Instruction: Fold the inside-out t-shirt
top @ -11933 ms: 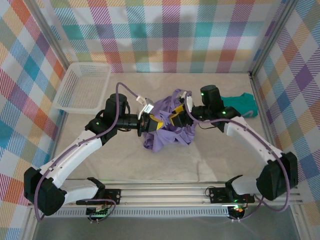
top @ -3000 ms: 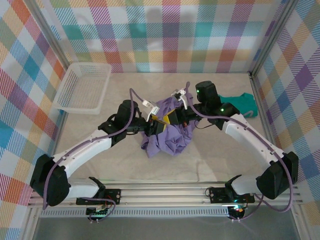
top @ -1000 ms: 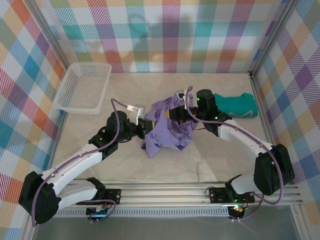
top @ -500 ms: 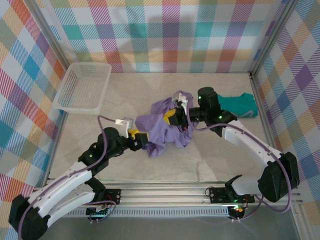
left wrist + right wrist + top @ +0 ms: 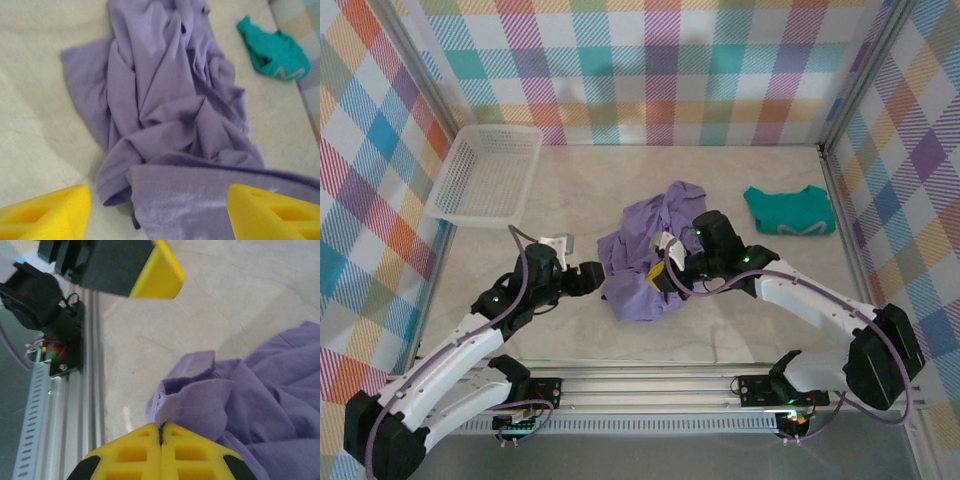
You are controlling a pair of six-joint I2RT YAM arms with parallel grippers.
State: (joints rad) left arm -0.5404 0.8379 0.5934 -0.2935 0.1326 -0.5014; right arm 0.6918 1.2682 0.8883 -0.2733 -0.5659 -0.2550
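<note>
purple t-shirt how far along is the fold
Done: nothing folded; the t-shirt lies in a crumpled heap. In hand: the right claw is pinched shut on one edge, the left claw open at another edge. Left: spreading it flat, then every fold.

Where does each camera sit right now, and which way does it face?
Top external: above and behind, looking down at left arm, right arm, t-shirt and teal garment.
Left wrist: faces away over both garments; left fingers spread.
Right wrist: faces the near rail; right fingers shut on t-shirt.
Shared: all show the t-shirt.
</note>
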